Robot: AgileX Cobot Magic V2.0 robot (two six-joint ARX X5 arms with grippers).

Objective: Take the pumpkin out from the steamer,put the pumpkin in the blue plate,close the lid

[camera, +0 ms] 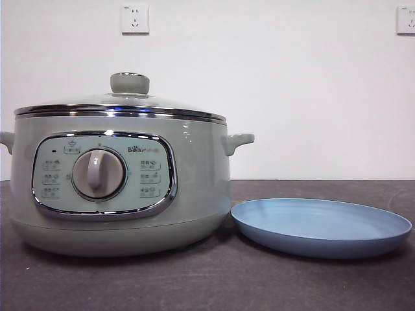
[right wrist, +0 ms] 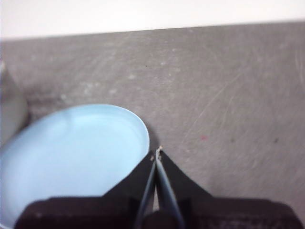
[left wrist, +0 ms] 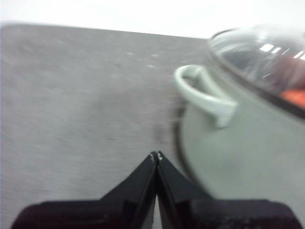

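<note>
The sage-green steamer (camera: 120,184) stands at the left of the front view with its glass lid (camera: 123,103) closed on it. In the left wrist view an orange patch of the pumpkin (left wrist: 294,96) shows through the lid (left wrist: 267,55) of the steamer (left wrist: 243,148). Beside the steamer to the right lies the blue plate (camera: 321,227), with nothing on it. My left gripper (left wrist: 156,155) is shut and holds nothing, above the table beside the steamer's side handle (left wrist: 205,93). Shut and holding nothing, my right gripper (right wrist: 157,152) hovers by the rim of the blue plate (right wrist: 71,157).
A dark grey table (camera: 324,285) runs back to a white wall with two sockets (camera: 135,18). The steamer's edge (right wrist: 9,107) shows beside the plate in the right wrist view. Neither arm shows in the front view.
</note>
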